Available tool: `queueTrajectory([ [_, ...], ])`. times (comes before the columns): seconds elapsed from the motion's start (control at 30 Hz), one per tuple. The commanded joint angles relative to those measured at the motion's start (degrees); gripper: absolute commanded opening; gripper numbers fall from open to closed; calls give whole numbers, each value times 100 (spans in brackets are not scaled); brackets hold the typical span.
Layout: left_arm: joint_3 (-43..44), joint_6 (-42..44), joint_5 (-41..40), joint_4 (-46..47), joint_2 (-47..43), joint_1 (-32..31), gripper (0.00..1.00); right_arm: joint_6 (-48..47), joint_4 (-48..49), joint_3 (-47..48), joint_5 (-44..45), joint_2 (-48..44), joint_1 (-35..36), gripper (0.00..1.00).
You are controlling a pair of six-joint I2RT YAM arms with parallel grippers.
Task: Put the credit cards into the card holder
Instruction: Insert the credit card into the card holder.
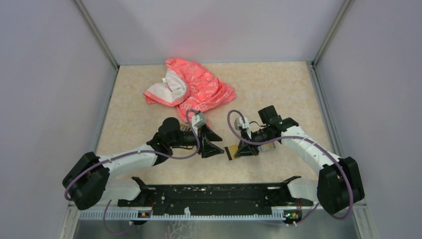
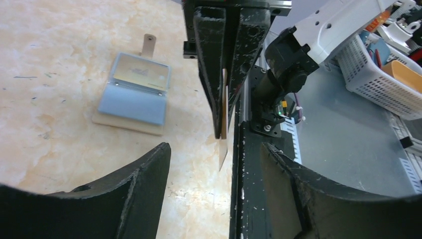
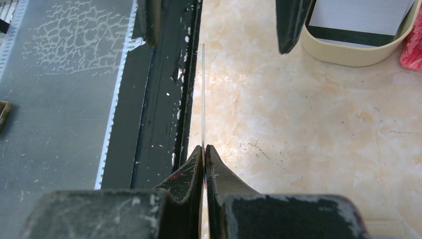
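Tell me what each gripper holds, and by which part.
The right gripper pinches a card by one end, the rest sticking out. The left gripper is open, holding nothing.

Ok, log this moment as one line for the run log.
right gripper: shut on golden-tan card, held on edge | left gripper: open, facing the card | card holder: lying open, card not yet in

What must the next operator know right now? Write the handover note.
Right gripper shut on a golden card, held edge-on.
Left gripper open, facing that card, not gripping.
Card holder lies open on the table, apart from both grippers.
A striped card sits in the dish.
Done: one card lifted. Left: get it and the dish's card into the holder.
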Motion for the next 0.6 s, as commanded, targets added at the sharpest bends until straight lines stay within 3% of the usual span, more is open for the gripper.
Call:
queueTrajectory([
  [0.0, 403, 171, 275, -136, 227, -193, 69, -182, -27, 314, -54, 72, 116, 0],
  [0.3, 727, 69, 450, -286, 733, -319, 51, -191, -58, 323, -41, 93, 128, 0],
  [0.47, 851, 99, 541, -384, 868, -359, 46, -191, -86, 339, -51, 120, 132, 0],
  [0.57, 894, 126, 552, -429, 891, -359, 36, -200, -87, 341, -53, 128, 128, 0],
])
